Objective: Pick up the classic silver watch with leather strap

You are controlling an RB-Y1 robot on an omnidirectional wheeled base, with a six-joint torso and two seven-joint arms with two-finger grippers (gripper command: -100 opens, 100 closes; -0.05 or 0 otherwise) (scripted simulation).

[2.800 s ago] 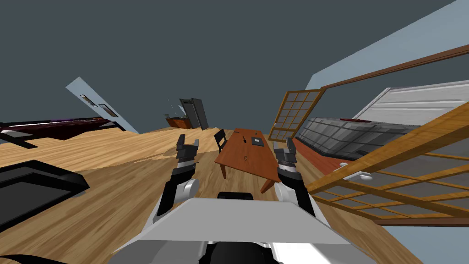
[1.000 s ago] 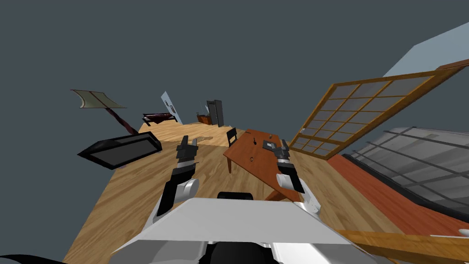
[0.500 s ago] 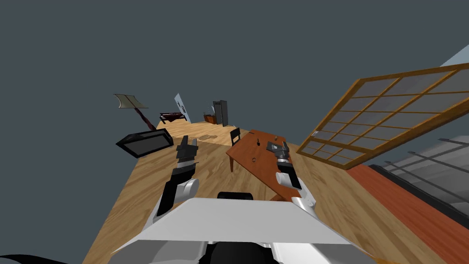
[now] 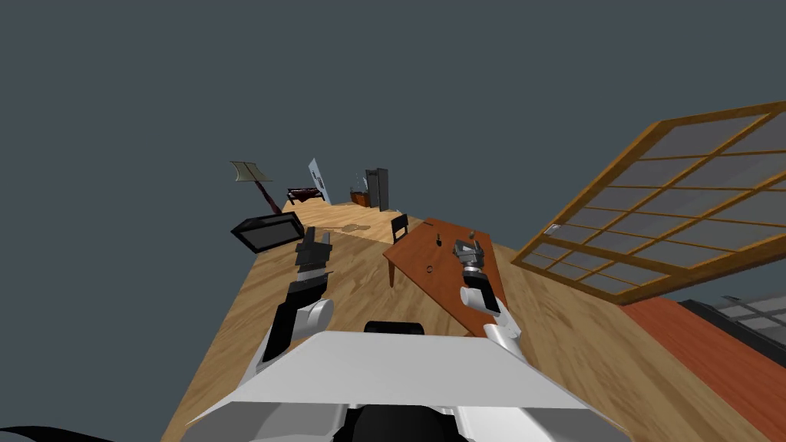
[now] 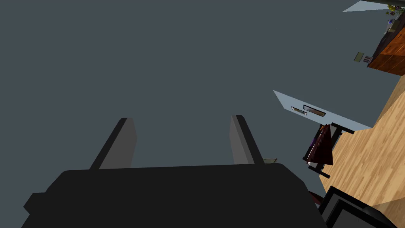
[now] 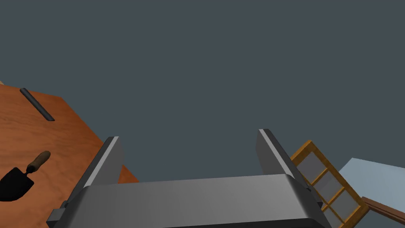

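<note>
Head view: one reddish-brown table [image 4: 439, 290] is seen ahead, and the step in hand is judged to be the approach, with nothing grasped yet. A small dark ring [image 4: 427, 268] lies on the table's near half, towards its left edge. It is taken to be the watch, though it is too small for a strap or a case to be told.

The right gripper [image 4: 469, 246] is held above the table's right side, beyond the ring and well apart from it. In the right wrist view its blades [image 6: 112, 152] are seen spread apart, with nothing between them. The left gripper [image 4: 315, 240] is held over the wooden floor [image 4: 230, 338], left of the table. Its blades [image 5: 127, 134] are likewise parted and empty.

For the next move, the right hand would need to be drawn back towards the ring, tipped down and lowered over it. A thin, flat-lying thing is judged likely to slip from such narrow blades.

By count there are two grippers, one table and one dark chair [image 4: 399, 227] at the table's far left corner. On the tabletop, besides the ring, a trowel, a dark rod and a small brownish thing [image 4: 437, 239] are seen towards the far end. In the right wrist view one black trowel [image 6: 19, 180] with a brown handle and one dark rod [image 6: 36, 104] are counted on the table.
</note>
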